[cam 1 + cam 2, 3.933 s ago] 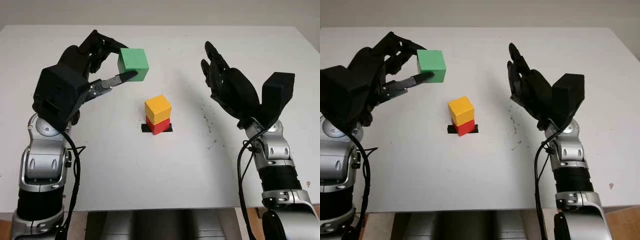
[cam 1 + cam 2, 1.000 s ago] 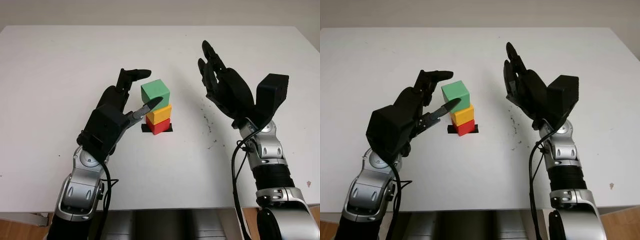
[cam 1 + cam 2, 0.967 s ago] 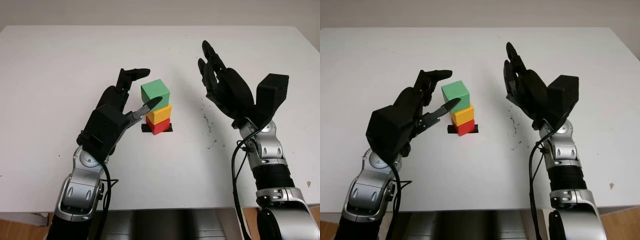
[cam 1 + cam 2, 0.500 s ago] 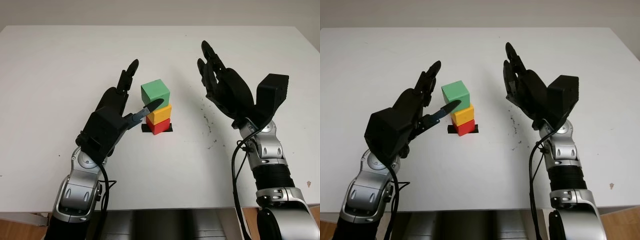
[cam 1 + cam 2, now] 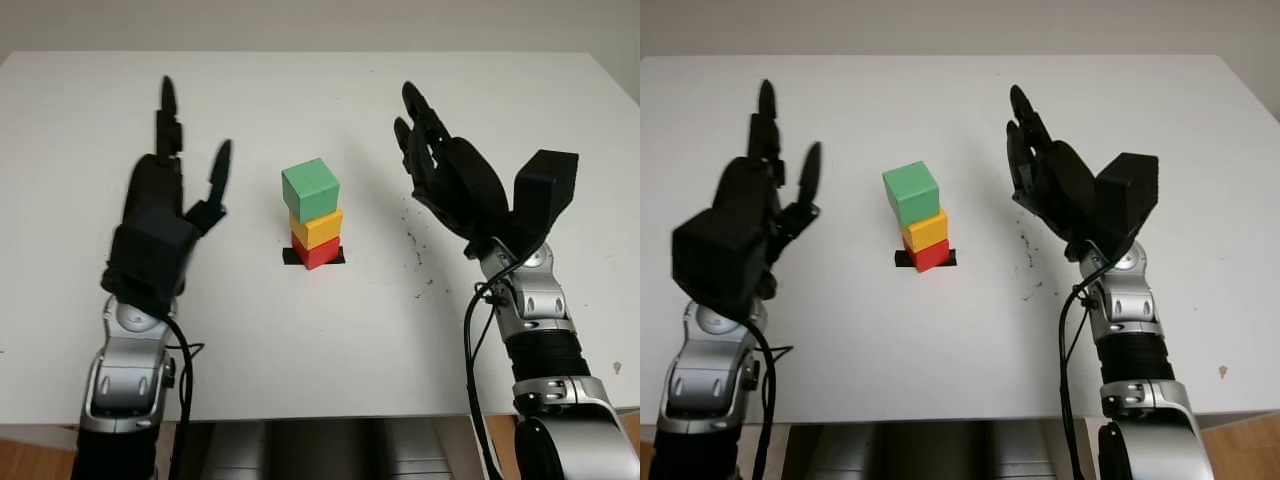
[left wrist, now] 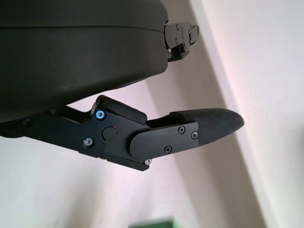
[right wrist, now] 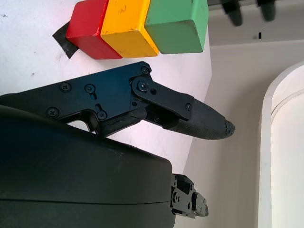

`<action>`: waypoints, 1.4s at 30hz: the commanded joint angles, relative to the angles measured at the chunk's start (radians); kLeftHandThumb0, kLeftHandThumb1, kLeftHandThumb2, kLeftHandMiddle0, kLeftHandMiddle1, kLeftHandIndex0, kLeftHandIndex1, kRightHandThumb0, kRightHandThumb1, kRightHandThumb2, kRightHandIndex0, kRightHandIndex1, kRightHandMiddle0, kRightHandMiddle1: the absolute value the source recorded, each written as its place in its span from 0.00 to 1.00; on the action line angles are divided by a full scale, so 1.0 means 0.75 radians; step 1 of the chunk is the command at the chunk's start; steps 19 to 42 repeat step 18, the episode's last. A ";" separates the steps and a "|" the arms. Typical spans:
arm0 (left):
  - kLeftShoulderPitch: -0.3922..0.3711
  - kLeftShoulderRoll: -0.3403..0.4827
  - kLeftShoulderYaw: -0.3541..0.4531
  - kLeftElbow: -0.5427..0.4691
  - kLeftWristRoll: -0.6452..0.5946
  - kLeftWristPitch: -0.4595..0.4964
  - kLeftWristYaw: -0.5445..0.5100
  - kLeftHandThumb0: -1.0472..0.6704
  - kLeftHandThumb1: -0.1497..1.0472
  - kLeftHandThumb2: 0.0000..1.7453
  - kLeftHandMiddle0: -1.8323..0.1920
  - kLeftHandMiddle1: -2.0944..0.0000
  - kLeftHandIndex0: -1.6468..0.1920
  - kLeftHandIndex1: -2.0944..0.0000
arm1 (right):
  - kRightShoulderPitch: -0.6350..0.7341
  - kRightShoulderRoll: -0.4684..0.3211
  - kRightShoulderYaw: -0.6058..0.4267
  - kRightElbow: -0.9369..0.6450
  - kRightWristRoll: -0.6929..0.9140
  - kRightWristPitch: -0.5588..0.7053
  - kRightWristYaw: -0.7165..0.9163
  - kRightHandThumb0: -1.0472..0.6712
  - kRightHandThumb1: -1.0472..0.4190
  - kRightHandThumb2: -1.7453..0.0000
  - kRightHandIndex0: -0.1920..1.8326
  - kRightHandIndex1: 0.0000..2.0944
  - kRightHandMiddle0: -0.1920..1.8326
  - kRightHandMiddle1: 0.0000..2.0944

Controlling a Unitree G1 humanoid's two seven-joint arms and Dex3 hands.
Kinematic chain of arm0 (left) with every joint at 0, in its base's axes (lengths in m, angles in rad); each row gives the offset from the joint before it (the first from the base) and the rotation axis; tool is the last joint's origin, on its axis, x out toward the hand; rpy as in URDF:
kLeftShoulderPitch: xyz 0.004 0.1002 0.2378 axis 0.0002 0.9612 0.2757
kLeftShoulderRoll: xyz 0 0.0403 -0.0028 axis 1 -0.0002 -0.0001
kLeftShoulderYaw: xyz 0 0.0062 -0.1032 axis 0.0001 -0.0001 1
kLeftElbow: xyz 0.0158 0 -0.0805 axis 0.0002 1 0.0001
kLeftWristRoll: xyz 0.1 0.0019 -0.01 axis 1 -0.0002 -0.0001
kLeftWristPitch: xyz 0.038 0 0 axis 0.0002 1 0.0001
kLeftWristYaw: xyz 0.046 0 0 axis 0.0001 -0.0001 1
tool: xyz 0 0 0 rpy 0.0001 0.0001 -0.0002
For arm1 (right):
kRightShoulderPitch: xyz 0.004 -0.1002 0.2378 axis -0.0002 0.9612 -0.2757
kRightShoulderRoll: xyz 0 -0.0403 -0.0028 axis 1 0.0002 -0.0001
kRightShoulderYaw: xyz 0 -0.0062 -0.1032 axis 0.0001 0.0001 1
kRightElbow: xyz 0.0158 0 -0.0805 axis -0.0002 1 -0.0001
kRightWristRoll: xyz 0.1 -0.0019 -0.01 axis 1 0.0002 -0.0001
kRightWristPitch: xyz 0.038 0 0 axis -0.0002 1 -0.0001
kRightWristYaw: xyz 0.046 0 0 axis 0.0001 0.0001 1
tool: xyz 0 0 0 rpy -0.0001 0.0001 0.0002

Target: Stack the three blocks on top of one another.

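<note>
Fingers of your left hand [image 5: 160,215] at nine o'clock and right hand [image 5: 455,190] at three o'clock are released, flanking the stacked red block [image 5: 318,252], yellow block [image 5: 318,228] and green block [image 5: 311,190].

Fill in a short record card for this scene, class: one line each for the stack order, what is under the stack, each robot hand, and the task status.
stack order, bottom to top: red block, yellow block, green block
under the stack: black marker patch on the white table
left hand: open, raised to the left of the stack, apart from it
right hand: open, raised to the right of the stack
task status: all three blocks stacked
</note>
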 commanded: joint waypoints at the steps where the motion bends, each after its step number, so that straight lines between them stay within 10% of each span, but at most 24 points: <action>1: -0.062 0.034 0.060 0.089 -0.047 -0.056 -0.001 0.16 1.00 0.33 0.99 0.99 0.98 0.98 | -0.006 0.008 -0.012 -0.019 0.000 -0.002 -0.026 0.22 0.00 0.55 0.00 0.00 0.00 0.00; 15: -0.165 0.099 0.172 0.461 -0.307 -0.238 -0.117 0.19 1.00 0.32 1.00 0.98 0.99 0.98 | -0.062 0.095 -0.020 0.008 -0.009 0.066 -0.238 0.18 0.00 0.58 0.00 0.00 0.00 0.00; 42: -0.157 0.088 0.170 0.483 -0.339 -0.276 -0.128 0.19 1.00 0.31 1.00 0.98 0.98 0.98 | -0.061 0.107 -0.013 -0.002 -0.023 0.098 -0.292 0.18 0.00 0.58 0.00 0.00 0.00 0.00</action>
